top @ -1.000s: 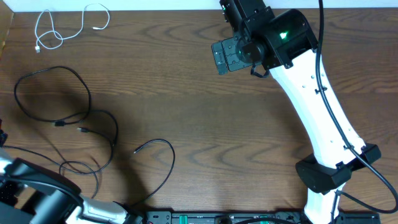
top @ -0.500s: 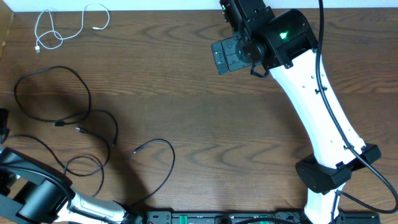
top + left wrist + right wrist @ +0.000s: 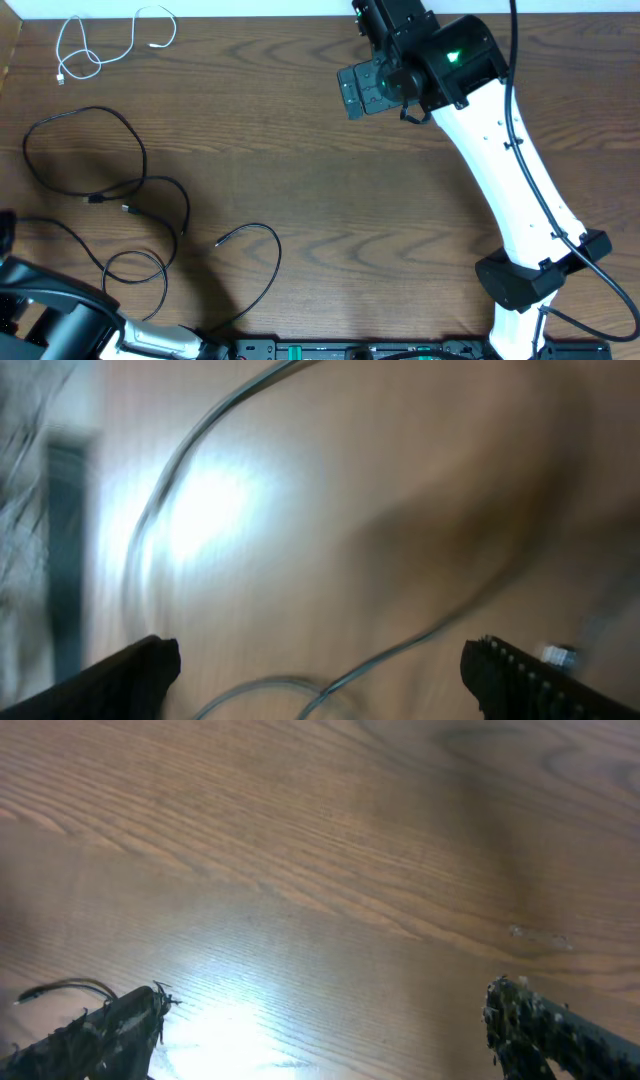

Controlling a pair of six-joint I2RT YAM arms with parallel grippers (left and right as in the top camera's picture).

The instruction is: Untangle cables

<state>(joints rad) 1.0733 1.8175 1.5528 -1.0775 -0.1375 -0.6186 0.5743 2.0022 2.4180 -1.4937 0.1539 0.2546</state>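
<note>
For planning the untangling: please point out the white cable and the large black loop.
white cable (image 3: 62,79): overhead view, its left plug.
large black loop (image 3: 94,198): overhead view, small plug at its bottom.

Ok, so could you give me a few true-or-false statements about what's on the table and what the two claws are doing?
1. The white cable lies near the table's far left corner, apart from the black cables. True.
2. The right gripper grips a black cable. False: it is open, with nothing between its fingers.
3. The black cables lie in loose loops on the left side. True.
4. The left gripper is shut. False: its fingers stand wide apart.
</note>
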